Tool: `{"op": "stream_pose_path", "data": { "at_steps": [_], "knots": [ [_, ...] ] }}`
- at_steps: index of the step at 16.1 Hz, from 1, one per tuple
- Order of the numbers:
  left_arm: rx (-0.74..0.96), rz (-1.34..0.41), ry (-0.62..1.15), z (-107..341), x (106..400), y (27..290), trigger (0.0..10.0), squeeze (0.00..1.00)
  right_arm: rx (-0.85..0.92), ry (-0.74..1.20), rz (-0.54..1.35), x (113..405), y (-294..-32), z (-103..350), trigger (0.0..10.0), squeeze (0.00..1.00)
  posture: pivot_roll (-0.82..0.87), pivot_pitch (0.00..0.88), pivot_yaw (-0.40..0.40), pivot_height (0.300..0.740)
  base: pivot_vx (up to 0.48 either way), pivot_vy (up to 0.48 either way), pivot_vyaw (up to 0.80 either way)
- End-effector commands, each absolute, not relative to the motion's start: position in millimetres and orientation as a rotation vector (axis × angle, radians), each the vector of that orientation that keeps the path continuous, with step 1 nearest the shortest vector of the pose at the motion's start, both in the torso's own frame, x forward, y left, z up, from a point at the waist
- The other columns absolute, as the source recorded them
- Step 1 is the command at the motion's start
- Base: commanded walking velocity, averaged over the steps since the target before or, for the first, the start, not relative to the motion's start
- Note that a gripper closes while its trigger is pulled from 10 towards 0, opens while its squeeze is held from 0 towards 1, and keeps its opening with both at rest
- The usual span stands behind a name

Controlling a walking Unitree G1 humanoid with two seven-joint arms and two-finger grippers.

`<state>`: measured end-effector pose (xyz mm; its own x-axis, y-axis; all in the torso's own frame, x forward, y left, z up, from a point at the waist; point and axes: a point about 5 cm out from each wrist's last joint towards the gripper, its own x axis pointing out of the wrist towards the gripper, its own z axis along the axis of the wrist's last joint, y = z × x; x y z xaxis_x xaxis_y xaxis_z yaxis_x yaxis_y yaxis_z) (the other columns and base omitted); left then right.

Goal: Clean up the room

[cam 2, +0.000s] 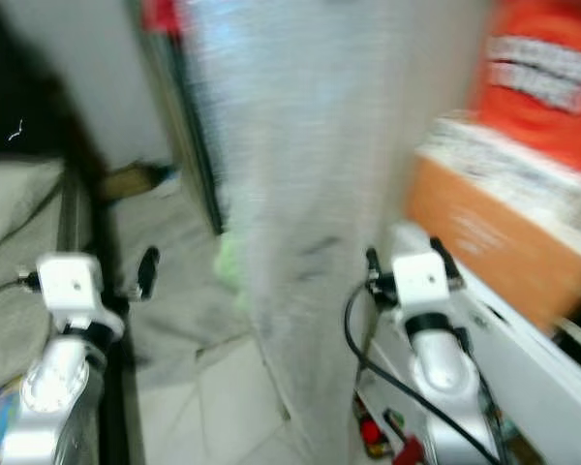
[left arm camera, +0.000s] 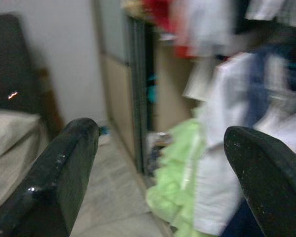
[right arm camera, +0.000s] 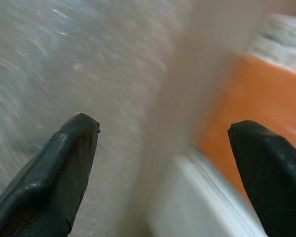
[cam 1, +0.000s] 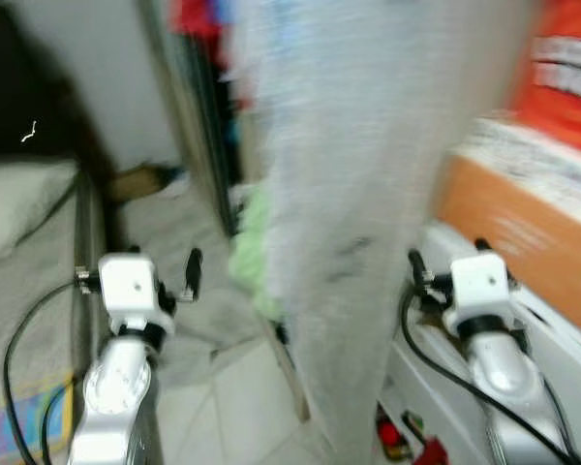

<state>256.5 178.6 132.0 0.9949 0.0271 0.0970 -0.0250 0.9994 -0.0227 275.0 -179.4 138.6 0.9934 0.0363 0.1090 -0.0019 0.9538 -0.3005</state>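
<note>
Both head views are blurred, consistent with the robot travelling, so the step in hand is judged to be a search approach, not a pick: the left gripper [left arm camera: 160,163] and right gripper [right arm camera: 163,163] are each held forward with fingers spread wide and nothing between them. The likeliest item for tidying is the light green cloth [left arm camera: 180,182] heaped on the floor [cam 1: 232,397] at the foot of the open wardrobe [left arm camera: 138,89], beside a hanging pale plastic sheet [cam 1: 368,213]. The next move calls for halting, squaring up to the heap, and lowering one gripper onto it.
</note>
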Motion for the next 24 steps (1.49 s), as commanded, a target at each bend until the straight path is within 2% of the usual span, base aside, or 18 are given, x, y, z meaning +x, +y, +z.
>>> {"op": "stream_pose_path", "data": {
  "at_steps": [1,4,8,11,19,24],
  "knots": [
    [-0.066,-0.011,-0.085,131,261,174,10.0,0.00,-0.269,-0.118,0.024,277,-179,137,10.0,0.00,-0.07,0.000,-0.002,0.740,0.000,0.000,0.80],
    [-0.064,-0.021,-0.093,133,264,170,10.0,0.00,-0.237,-0.117,0.030,282,-176,137,10.0,0.00,-0.06,0.000,-0.006,0.740,0.000,0.000,0.80],
    [-0.055,-0.033,-0.069,127,253,168,10.0,0.00,-0.214,-0.105,0.058,278,-171,133,10.0,0.00,-0.05,0.000,-0.015,0.740,0.000,0.000,0.80],
    [0.045,-0.103,-0.090,129,248,161,10.0,0.00,-0.244,-0.088,0.077,276,-172,130,10.0,0.00,-0.04,0.000,-0.024,0.740,0.000,0.000,0.69],
    [0.083,-0.181,-0.082,130,251,155,10.0,0.00,-0.307,-0.015,-0.056,253,-190,117,10.0,0.00,-0.08,0.000,0.009,0.740,0.000,0.000,0.00],
    [0.090,-0.177,-0.075,129,250,154,10.0,0.00,-0.295,0.038,-0.093,226,-200,110,10.0,0.00,-0.09,0.000,0.012,0.740,0.000,0.000,0.00]
  ]
}}
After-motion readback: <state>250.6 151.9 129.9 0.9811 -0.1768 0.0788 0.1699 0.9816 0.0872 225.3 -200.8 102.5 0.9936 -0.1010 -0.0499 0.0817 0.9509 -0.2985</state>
